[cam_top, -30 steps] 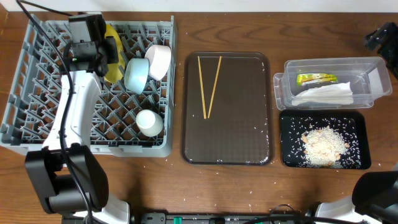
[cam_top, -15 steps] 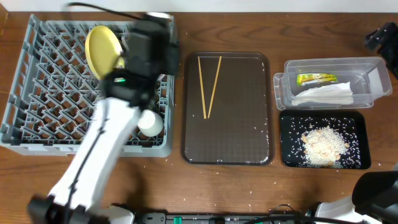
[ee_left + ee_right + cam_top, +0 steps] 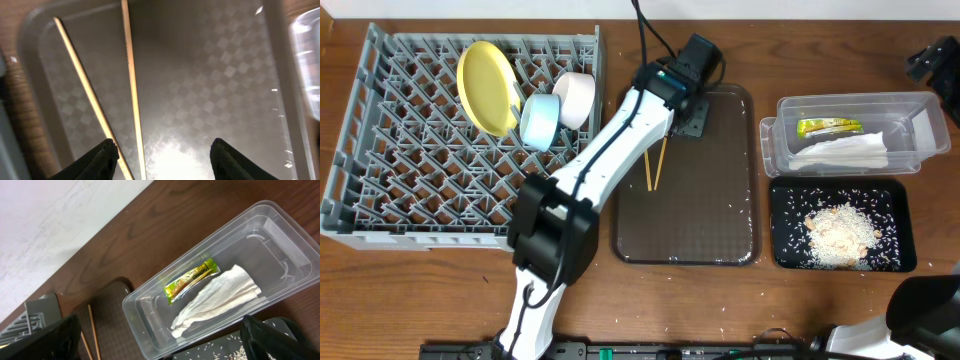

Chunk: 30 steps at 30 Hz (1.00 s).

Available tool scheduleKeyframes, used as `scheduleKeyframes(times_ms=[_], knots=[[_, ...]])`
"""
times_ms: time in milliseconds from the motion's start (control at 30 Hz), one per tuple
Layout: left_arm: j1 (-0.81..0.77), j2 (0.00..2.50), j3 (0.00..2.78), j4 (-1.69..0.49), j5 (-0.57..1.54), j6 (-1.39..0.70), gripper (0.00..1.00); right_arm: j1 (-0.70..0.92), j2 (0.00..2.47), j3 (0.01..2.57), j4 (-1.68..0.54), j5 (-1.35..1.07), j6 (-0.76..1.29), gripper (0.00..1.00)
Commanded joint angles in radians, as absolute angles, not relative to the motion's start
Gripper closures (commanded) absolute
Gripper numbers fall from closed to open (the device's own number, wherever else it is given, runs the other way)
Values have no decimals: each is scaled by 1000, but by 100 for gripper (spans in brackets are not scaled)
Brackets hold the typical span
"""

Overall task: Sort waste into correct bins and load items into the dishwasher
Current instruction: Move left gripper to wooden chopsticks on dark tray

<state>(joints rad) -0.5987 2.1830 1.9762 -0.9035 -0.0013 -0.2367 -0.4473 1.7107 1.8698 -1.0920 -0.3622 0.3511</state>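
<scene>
dark wood bench against a pale wall. the grey dish rack point(image 3: 380, 150) takes up its left end. in the rack's back half the yellow plate point(image 3: 487, 88) stands on edge between the pegs. the light blue bowl point(image 3: 539, 122) lies on its side against the plate, and the white bowl point(image 3: 574, 98) lies on its side just beside that one, near the rack's right wall.

the brown tray point(image 3: 720, 210) sits mid-bench and holds only the two chopsticks point(image 3: 131, 75), spread in a narrow v along its left part. a few pale grains are on the tray and on the bench around it.

your left hand point(image 3: 165, 160) is over the tray's back-left area. it is released, fingers point(image 3: 102, 160) wide apart with nothing in them. one chopstick runs into the gap and the other passes right by the left-side finger. can't tell if either one is touched.

the clear tub point(image 3: 920, 115) is at back right. it holds the green-and-yellow wrapper point(image 3: 191, 280) toward the back wall and the crumpled white napkin point(image 3: 215, 302) just beside it. the black tray point(image 3: 785, 225) sits right in front of the tub. it holds a heap of rice scraps point(image 3: 838, 233) in the middle, with loose grains scattered across its floor.

your right hand point(image 3: 160, 330) hangs above the tub's far right corner. it is released too, and empty.
</scene>
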Motion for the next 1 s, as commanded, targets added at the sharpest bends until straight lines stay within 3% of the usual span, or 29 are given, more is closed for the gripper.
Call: scheduleKeyframes(times_ms=[0,500,633,700,967], knots=[[-591,2240,1995,-895,4,-241,40,-441,1700,1881,-1093,-359,336,1],[-522,2390,1994,-892,122,-261,41,-441,1700,1881,-1093,-359,336,1],[-508,2393,1994,-896,150,-260,61,-441,1700,1881,-1093,-359,336,1],[-514,2393,1994,-913,149,-260,66,-441,1700,1881,-1093,-359,336,1],[-525,2399,1994,-942,142,-257,66,-441,1700,1881,-1093,-359,336,1]])
